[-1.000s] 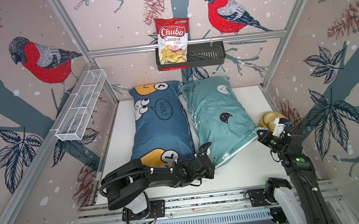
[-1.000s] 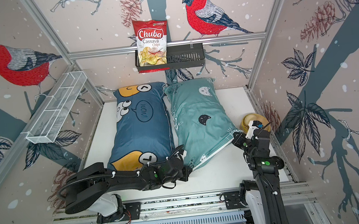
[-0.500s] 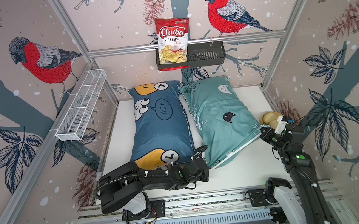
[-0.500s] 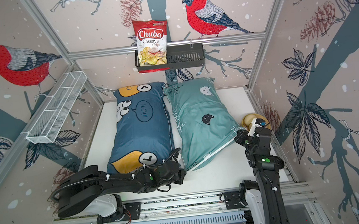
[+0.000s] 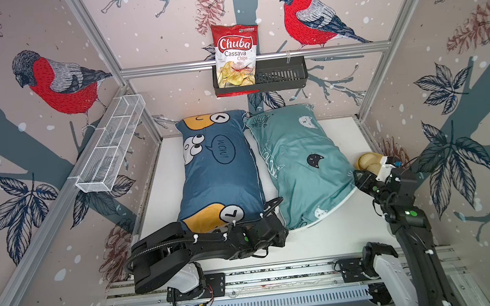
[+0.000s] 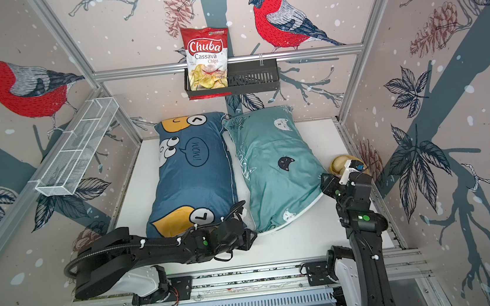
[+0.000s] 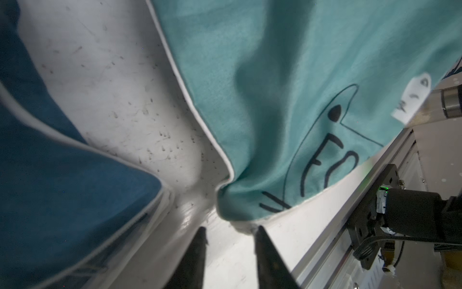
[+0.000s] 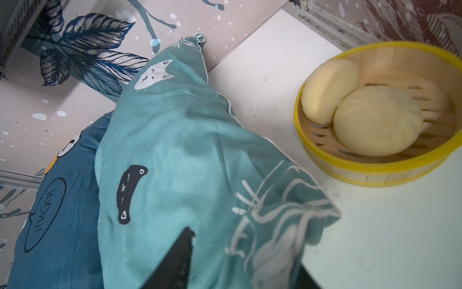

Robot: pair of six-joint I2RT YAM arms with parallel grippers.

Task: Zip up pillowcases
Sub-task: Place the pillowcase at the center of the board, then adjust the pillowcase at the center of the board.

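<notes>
Inspection of the table (image 5: pixel 163 180), clock directions taken from a top view with 12 o'clock at the far wall.

1. The dark blue pillowcase (image 5: pixel 221 174) lies left of centre, its long axis running 12 to 6 o'clock.
2. The teal pillowcase (image 5: pixel 303 166) lies close beside it at 3 o'clock, with its near end skewed toward 4 o'clock.
3. Zip condition on both: cannot tell from any view.
4. The left arm lies across the 6 o'clock end of the blue pillowcase. In the wrist view, the fingers of the left gripper (image 7: pixel 228 231) are spread over bare table with nothing between them. The near corner of the teal pillowcase sits just beyond their tips.
5. The right gripper (image 8: pixel 246 250) is at the teal pillowcase's 4 o'clock corner. Its fingers stand about half open with the corner fabric lying between them.
6. A bamboo steamer (image 8: pixel 375 170) holding two buns (image 8: pixel 377 120) stands at the table's 3 o'clock edge, just beside the right gripper.
7. On the 12 o'clock wall, a chips bag (image 5: pixel 236 56) stands in a black shelf basket (image 5: pixel 282 76).
8. A white wire basket (image 5: pixel 111 145) hangs on the 9 o'clock wall.
</notes>
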